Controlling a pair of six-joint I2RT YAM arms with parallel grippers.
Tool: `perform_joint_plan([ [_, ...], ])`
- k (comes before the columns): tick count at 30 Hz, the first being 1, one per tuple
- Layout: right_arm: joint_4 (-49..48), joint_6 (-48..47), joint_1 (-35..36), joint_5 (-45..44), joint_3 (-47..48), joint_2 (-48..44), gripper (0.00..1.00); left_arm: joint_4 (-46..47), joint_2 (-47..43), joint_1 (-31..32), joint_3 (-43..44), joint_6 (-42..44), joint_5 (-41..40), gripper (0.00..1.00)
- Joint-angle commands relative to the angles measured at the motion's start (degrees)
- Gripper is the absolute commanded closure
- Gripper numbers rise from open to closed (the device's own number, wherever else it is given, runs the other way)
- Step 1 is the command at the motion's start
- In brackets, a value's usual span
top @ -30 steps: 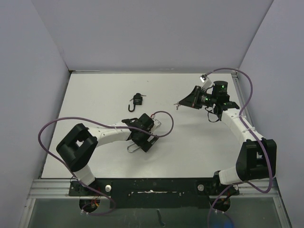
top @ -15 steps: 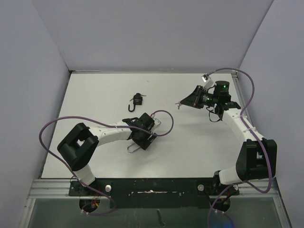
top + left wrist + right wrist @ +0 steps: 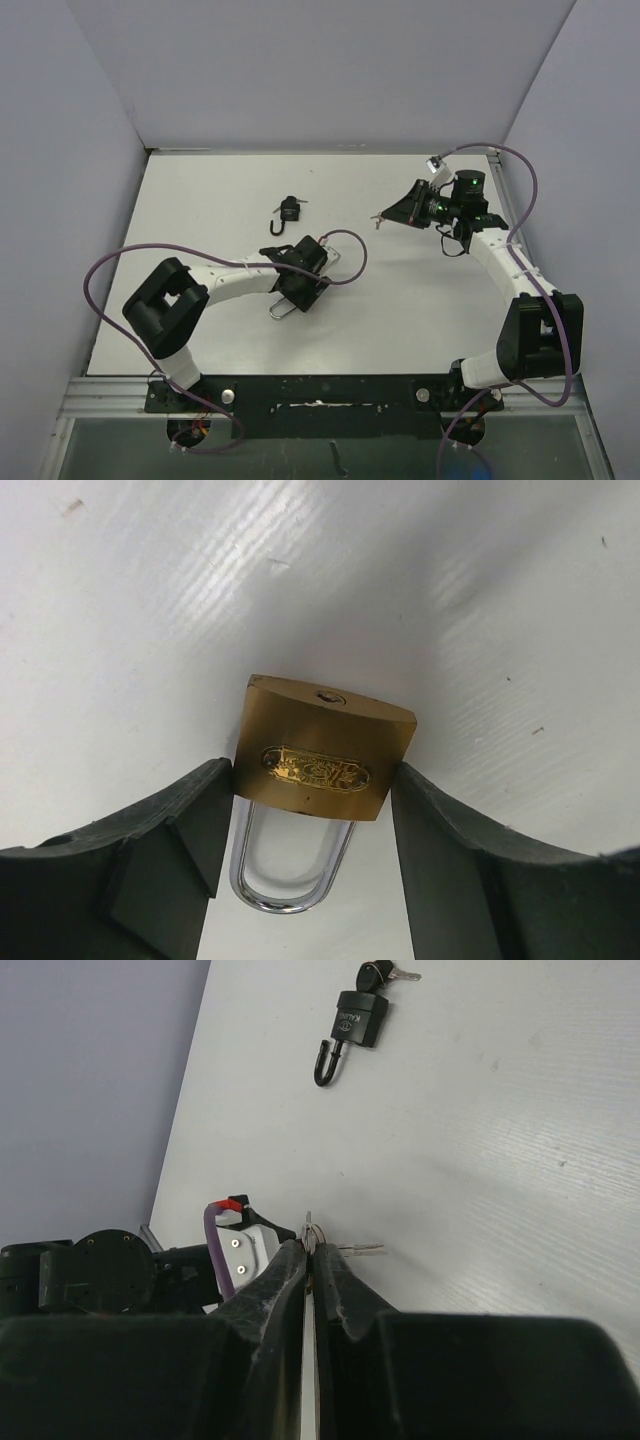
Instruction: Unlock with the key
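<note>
Left wrist view: the brass padlock (image 3: 320,755) lies flat on the white table (image 3: 140,600) in the middle of the frame, and the left gripper (image 3: 313,780) straddles it, one dark finger against each narrow side of the body. The jaws stand at about the width of the lock and appear to touch it on both sides, so this reads as a hold meant to keep the lock from sliding when a key is pushed in. The lock's long axis runs up and down the frame with a slight tilt. Its keyhole (image 3: 328,696) sits on the end facing the top of the frame, clear of the fingers, and the steel shackle (image 3: 290,875) points toward the bottom edge.

In the right wrist view the right gripper (image 3: 309,1250) is pinched tight on a key ring, with the key (image 3: 356,1249) sticking out toward the right of the frame, roughly level. From above, that arm hangs at the upper right, well apart from the brass lock. A black padlock (image 3: 356,1018) with its own key inserted lies at the top of the right wrist view.
</note>
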State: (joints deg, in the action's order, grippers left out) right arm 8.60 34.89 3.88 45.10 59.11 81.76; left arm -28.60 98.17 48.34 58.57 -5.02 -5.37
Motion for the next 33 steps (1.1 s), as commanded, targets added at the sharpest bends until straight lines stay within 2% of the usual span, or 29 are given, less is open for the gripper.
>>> perform_joint_plan([
  [1,-1.44,-0.74,-1.19,1.03,0.72,-2.04,1.00,4.30,-2.64,0.04,5.74,3.28,-3.52,1.00],
  [5,-0.51,-1.26,-1.89,0.82,1.04,-2.45,1.00,10.38,-5.94,-1.73,8.29,6.89,-3.99,1.00],
  [9,0.28,-1.62,-2.43,0.54,1.26,-3.05,1.00,18.76,-9.38,-5.59,8.04,8.22,-0.01,1.00],
  [16,0.88,-1.73,-2.33,0.36,1.14,-3.36,1.00,43.76,-15.26,-10.46,-4.65,7.88,10.99,1.00],
  [19,0.57,-1.90,-1.54,0.21,1.01,-3.23,1.00,50.48,-15.36,-10.91,-8.08,7.99,14.49,1.00],
  [23,3.09,-3.81,0.91,-1.67,2.48,-3.12,1.00,56.41,-14.24,-10.90,-10.79,9.51,19.87,1.00],
  [27,7.55,-7.73,4.68,-5.77,5.62,-3.18,1.00,65.88,-13.58,-10.91,-15.01,10.09,22.70,1.00],
  [33,10.27,-9.89,10.29,-11.16,8.09,-3.34,1.00,73.06,-12.25,-10.98,-17.70,12.75,25.74,1.00],
])
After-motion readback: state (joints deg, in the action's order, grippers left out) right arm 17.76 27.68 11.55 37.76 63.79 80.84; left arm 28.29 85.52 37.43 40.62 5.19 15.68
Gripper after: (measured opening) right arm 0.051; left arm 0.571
